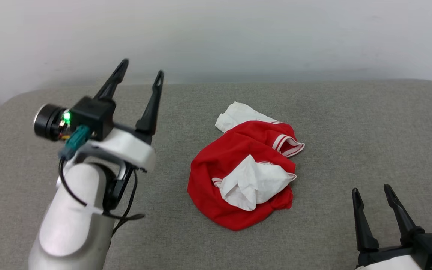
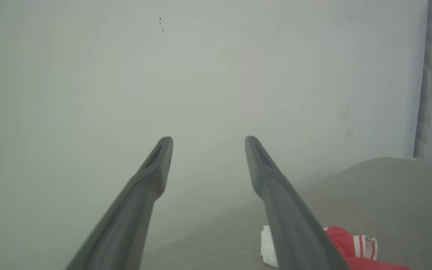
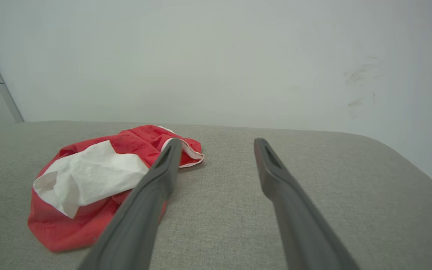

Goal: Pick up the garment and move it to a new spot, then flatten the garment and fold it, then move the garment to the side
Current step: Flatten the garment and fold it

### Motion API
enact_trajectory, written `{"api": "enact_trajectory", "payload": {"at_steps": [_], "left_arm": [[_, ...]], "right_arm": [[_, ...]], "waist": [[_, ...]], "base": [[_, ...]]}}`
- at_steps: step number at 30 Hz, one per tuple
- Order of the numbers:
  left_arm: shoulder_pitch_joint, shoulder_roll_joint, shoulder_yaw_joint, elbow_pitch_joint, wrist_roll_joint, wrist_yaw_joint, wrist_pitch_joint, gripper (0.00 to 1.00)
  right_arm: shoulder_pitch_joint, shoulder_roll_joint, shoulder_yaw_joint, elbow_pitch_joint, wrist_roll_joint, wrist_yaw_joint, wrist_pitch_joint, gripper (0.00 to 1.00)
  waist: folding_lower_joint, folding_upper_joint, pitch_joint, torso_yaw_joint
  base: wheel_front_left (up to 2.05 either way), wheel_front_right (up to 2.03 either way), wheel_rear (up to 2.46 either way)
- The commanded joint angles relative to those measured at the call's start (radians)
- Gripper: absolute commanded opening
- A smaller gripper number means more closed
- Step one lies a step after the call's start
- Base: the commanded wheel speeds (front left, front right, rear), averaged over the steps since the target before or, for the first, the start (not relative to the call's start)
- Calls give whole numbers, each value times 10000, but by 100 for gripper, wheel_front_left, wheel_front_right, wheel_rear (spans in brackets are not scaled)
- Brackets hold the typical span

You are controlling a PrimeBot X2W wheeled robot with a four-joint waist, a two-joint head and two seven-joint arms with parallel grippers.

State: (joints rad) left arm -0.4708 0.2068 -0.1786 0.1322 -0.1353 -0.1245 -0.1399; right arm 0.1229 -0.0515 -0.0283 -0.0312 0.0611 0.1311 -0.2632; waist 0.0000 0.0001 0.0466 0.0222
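Behind the whole scene, you have a pale wall rising along the far edge of the grey upholstered bench, whose far corners are rounded.

Near the middle of that bench lies the garment, crumpled into a red heap. One white sleeve is bunched on top towards the near edge. Another white piece pokes out on the far side, and red-white striped trim shows at the heap's right. It is neither flattened nor folded.

Your left arm comes up from the near left corner, and the left gripper is held up over the left part of the bench. Its fingers are spread wide and point towards the far edge. The garment sits well to its right. In the left wrist view the cloth shows low on both sides of the right-hand finger, its white end inside the gap, and the wall fills most of the space between the fingers.

The right gripper is at the near right corner, its fingers also spread wide and aimed at the far edge. The garment lies to its left, apart from it. In the right wrist view the heap is mostly left of the left-hand finger, and you see its striped end and bare bench fabric between the fingers.

A small green light glows on the left wrist camera.
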Motion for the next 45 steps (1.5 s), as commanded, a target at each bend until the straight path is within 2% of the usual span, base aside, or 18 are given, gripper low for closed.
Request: {"api": "enact_trajectory", "payload": {"at_steps": [1,7,11,12,16,21,26,29,34,36,45], "left_arm": [[-278,50,-165,8,-166,-34,211,100],[-2329,1156,-3061,176,-2227,-43,3079,100],[-3477,1689,-4969,232,-4012,-41,5327,100],[-4045,1949,-5749,279,-4713,-42,6236,100],[-4832,2209,-7315,460,-5906,-43,7673,100],[-5426,2402,-9104,646,-6947,-44,8675,100],[-5585,2416,-10495,987,-7567,-44,8909,100],[-5290,2389,-10932,1243,-7590,-44,9174,100],[-4480,2215,-11045,1011,-7075,-48,9802,100],[-4311,2157,-11064,880,-6860,-52,9727,0],[-4640,2057,-11018,527,-6974,-51,8887,0]], "right_arm": [[-119,24,0,-46,-50,-5,-24,100],[-266,22,5,-66,-51,-7,-24,100],[-428,21,43,-66,-62,-7,-24,100],[-547,22,83,-90,-62,-5,-24,100],[-738,21,119,-98,-79,-5,-24,100],[-966,22,163,-78,-89,-7,-24,100],[-1207,22,193,-97,-31,-5,-24,100],[-1352,22,219,-104,3,-7,-24,100],[-1515,22,235,-121,41,-5,-24,100],[-1554,21,206,-119,27,-7,-24,100],[-1422,22,245,-3,-67,-5,-24,100]], "waist": [[0,-1,65,-66],[0,-1,364,-308],[0,-1,639,-479],[0,-1,812,-585],[0,-1,1149,-805],[0,-1,1516,-1074],[0,-1,1842,-1299],[0,-1,2024,-1390],[0,-1,2316,-1472],[0,-1,2376,-1457],[0,-1,2034,-1176]], "base": [[0,0,0],[0,0,0],[0,0,0],[0,0,0],[0,0,0],[0,0,0],[0,0,0],[0,0,0],[0,0,0],[0,0,0],[0,0,0]]}}
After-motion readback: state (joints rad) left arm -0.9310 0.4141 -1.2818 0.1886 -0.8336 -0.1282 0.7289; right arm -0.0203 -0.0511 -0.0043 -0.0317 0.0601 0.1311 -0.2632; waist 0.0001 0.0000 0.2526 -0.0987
